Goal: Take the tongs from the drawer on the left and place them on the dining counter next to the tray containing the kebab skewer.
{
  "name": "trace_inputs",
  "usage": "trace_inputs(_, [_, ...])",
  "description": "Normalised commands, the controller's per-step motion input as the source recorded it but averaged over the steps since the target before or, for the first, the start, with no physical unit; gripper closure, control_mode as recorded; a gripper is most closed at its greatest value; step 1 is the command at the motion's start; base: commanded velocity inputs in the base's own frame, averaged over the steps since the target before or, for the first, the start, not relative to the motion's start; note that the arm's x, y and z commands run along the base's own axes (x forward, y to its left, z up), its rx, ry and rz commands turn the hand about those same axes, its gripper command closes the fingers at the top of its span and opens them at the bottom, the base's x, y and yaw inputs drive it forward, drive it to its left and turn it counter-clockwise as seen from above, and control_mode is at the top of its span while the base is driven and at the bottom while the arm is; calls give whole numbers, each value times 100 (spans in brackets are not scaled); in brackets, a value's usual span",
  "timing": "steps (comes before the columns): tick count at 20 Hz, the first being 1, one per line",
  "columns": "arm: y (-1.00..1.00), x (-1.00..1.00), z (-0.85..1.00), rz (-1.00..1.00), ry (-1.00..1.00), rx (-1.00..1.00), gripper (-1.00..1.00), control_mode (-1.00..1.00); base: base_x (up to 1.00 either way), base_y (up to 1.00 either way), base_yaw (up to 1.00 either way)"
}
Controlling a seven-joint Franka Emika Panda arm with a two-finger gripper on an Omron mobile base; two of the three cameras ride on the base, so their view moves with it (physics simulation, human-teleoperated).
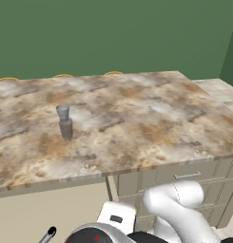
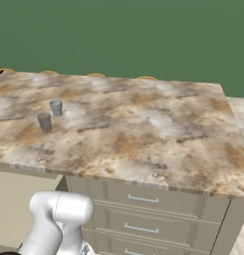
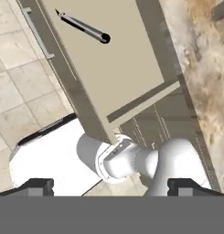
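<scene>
From the left base view you see the dining counter (image 1: 137,118) as a wide marbled slab with two small grey cups (image 1: 64,121) standing close together left of centre; the rest of the top near you lies bare, so there is open room to set something down, though no tray shows from here. Below the slab's near edge, the drawer (image 1: 46,209) appears pulled out toward you on the left, its pale floor exposed, and the dark tip of the tongs (image 1: 47,234) pokes up at the bottom edge, which suggests they lie in it, ready for lifting out. From the right base view the same counter runs broad and uncluttered to its right corner, and a stack of narrower closed drawers (image 2: 143,201) with short handles sits under its edge. In the hand view you look down into the open drawer, where the tongs lie flat and slanted on its floor near the handle-side wall, well apart from the gripper (image 3: 111,185), whose tips stand wide apart with nothing between them. Mind that front wall when you descend.
</scene>
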Motion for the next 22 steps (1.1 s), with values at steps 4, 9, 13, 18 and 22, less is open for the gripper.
trace_inputs(4, [-47,79,15,8,17,14,-100,-100,0,0,0])
trace_inputs(9, [-32,65,0,12,14,9,-100,-100,0,0,0])
trace_inputs(13, [-11,67,0,1,2,14,-100,-100,0,0,0])
trace_inputs(18, [0,49,-11,-12,1,18,-100,-100,0,0,0])
trace_inputs(22, [0,22,-27,-27,0,22,-100,-100,0,0,0])
